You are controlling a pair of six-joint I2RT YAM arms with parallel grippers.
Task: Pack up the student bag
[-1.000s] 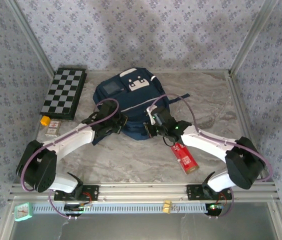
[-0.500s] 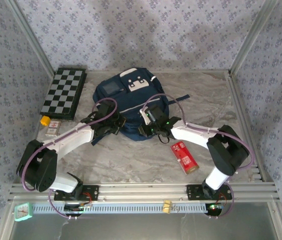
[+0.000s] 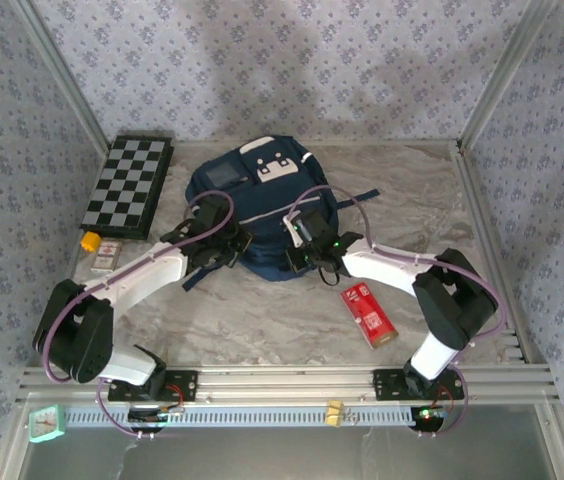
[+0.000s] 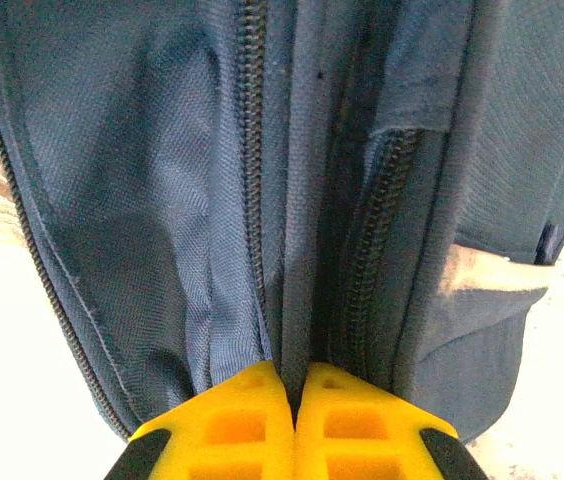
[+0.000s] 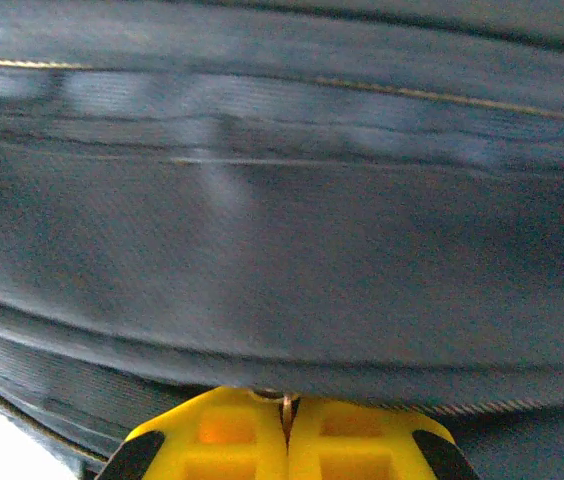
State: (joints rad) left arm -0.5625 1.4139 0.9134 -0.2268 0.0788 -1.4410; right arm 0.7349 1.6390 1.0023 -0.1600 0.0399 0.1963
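Tabletop (image 3: 262, 320) of grey marble pattern carries all items. Student bag (image 3: 252, 190), navy blue with white patches at its far end, lies flat at the middle of the far edge; it is the largest item.

Chessboard (image 3: 128, 186) lies flat in the far left corner, just beside the bag and not touching it.

Left gripper (image 3: 245, 243) rests against the bag's near left side. In the left wrist view its yellow fingers (image 4: 232, 420) are pressed together on a fold of the bag's fabric between two zip lines.

Right gripper (image 3: 297, 264) rests against the bag's near right side. In the right wrist view its fingers (image 5: 347, 435) are clenched, with a thin sliver of metal at the bag's edge caught in the seam between them.

Red packet (image 3: 368, 314) lies flat toward the near right, apart from the bag.

Small card box (image 3: 108, 255) sits at the left edge below the chessboard, with a yellow piece (image 3: 89, 241) just beside it.
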